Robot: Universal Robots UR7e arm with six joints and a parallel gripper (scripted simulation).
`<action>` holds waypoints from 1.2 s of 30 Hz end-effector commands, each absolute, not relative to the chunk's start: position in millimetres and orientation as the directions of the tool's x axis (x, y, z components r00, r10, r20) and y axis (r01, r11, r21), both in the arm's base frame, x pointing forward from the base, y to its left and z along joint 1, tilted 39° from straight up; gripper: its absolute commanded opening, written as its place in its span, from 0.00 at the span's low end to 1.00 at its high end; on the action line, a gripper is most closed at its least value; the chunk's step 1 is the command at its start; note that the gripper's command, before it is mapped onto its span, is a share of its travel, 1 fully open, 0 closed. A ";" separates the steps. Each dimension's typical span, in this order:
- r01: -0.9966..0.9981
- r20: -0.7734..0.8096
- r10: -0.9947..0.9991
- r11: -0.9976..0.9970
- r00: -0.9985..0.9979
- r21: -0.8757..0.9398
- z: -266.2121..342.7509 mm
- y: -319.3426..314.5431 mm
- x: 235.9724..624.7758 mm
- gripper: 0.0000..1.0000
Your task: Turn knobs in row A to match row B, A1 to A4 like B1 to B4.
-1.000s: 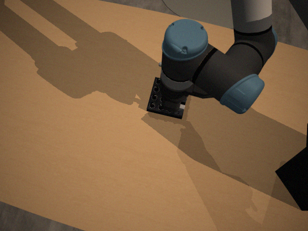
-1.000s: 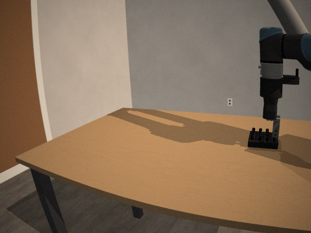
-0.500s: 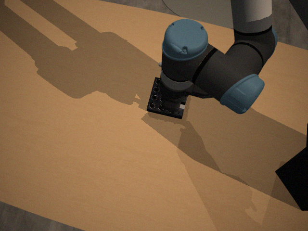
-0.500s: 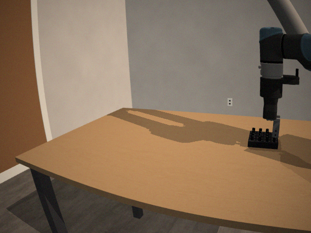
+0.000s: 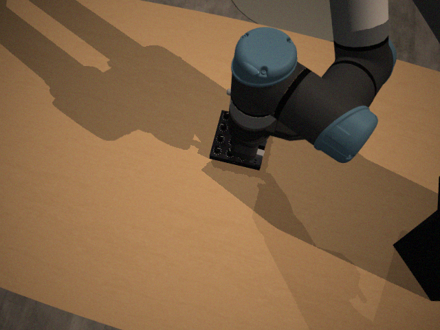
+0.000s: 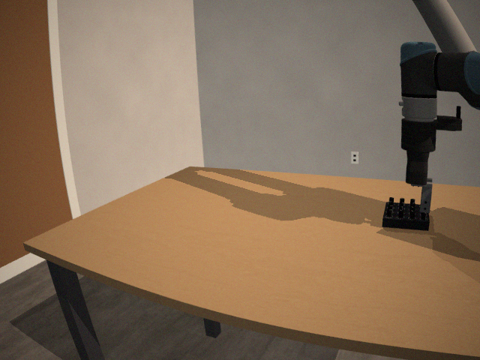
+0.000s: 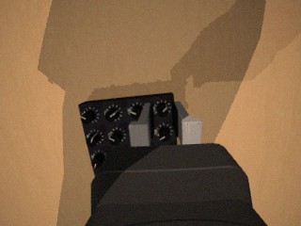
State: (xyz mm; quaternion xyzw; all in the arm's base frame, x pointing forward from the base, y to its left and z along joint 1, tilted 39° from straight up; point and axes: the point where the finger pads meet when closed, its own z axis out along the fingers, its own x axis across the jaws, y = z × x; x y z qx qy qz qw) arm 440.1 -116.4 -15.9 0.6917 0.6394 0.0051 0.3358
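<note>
The black knob box (image 7: pixel 128 128) stands on the table, and also shows in the top view (image 5: pixel 227 141) and the exterior view (image 6: pixel 406 214). My gripper (image 7: pixel 163 113) points straight down over the box's right end in the wrist view. Its two grey fingers stand apart on either side of one knob (image 7: pixel 165 131), in the row at the far edge, rightmost column. The fingers do not touch the knob; the right finger hangs beyond the box's edge. The fingertips reach down to about knob height (image 6: pixel 425 201). The knob names are too small to read. My wrist hides the near rows.
The arm's elbow and wrist joints (image 5: pixel 320 102) hang over the box and hide most of it in the top view. A dark block (image 5: pixel 423 248) sits at the table's right edge.
</note>
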 end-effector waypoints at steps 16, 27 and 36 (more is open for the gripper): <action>0.881 -0.422 0.888 0.044 0.182 0.472 -18.8 -118.2 442.2 0.46; 0.881 -0.422 0.888 0.044 0.182 0.472 -24.5 -121.6 445.4 0.46; 0.881 -0.422 0.888 0.044 0.182 0.472 -26.3 -122.7 446.4 0.46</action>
